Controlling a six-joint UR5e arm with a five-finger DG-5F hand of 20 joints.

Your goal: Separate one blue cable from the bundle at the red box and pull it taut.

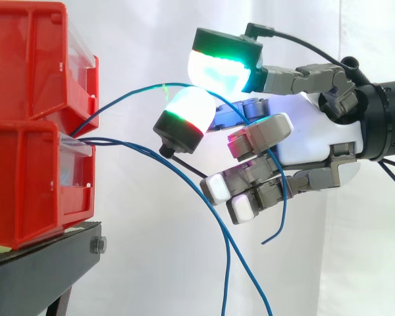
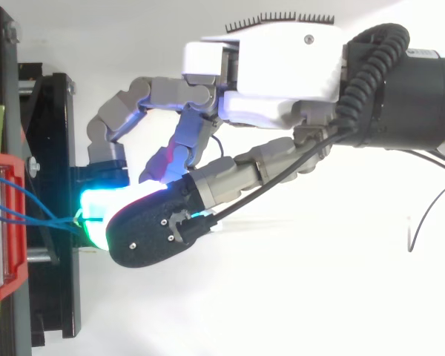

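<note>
Nearest, seen from the top, is the hand (image 2: 282, 67). Its fingers (image 1: 217, 69) are curled, and two of them pinch one thin blue cable (image 1: 145, 86), not far from the red bins (image 1: 26, 178). This cable leaves the gap between the upper and the lower bin and rises in a loose arc, running lengthwise away from the bins. Past the pinch its free end hangs down. The other blue cables (image 1: 226, 283) droop from the same gap, past the black stand (image 1: 46, 270).
</note>
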